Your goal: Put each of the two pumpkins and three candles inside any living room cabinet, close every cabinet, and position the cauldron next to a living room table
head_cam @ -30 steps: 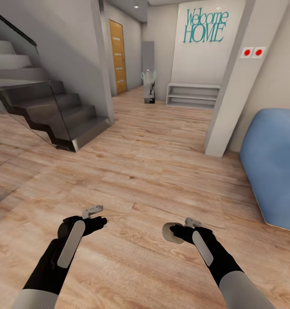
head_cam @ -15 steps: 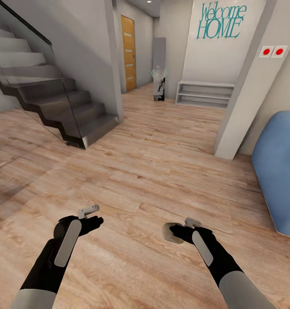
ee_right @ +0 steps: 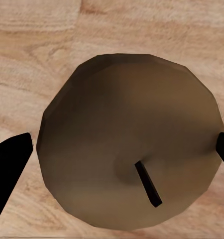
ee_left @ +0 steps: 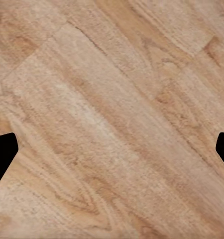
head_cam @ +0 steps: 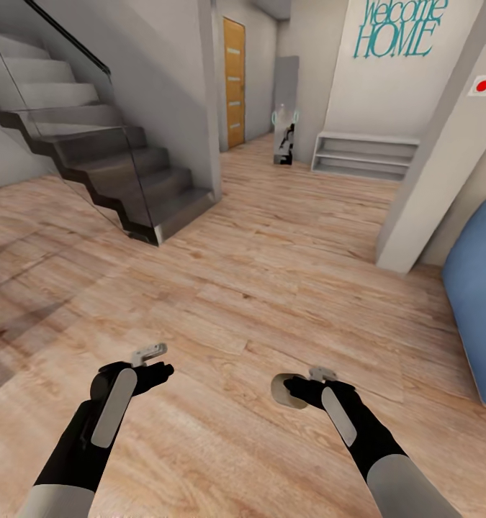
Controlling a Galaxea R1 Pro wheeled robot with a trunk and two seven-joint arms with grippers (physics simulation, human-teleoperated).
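From the head camera both arms reach forward over a pale wooden floor [head_cam: 257, 288]; the left gripper [head_cam: 150, 363] sits at about seven o'clock and carries nothing, though how wide its fingers stand cannot be told from here; the right gripper [head_cam: 300, 388] sits at about five o'clock with a pale, round candle [head_cam: 280, 391] held at its tip, touching the dark fingers. A dark staircase [head_cam: 120, 173] with a glass side rises at ten o'clock; an orange door [head_cam: 234, 83] stands at twelve o'clock down a hallway; a low grey shelf [head_cam: 365, 155] lies at one o'clock under teal "Welcome HOME" lettering [head_cam: 397, 32]; a blue beanbag [head_cam: 480, 309] sits at three o'clock.

From the left wrist camera the two black fingertips [ee_left: 2, 154] stand spread wide at opposite edges, with bare floorboards [ee_left: 112, 114] between them.

From the right wrist camera the candle [ee_right: 129, 142] shows as a brownish faceted disc with a short dark wick; the fingertips [ee_right: 10, 169] pinch it from either side.
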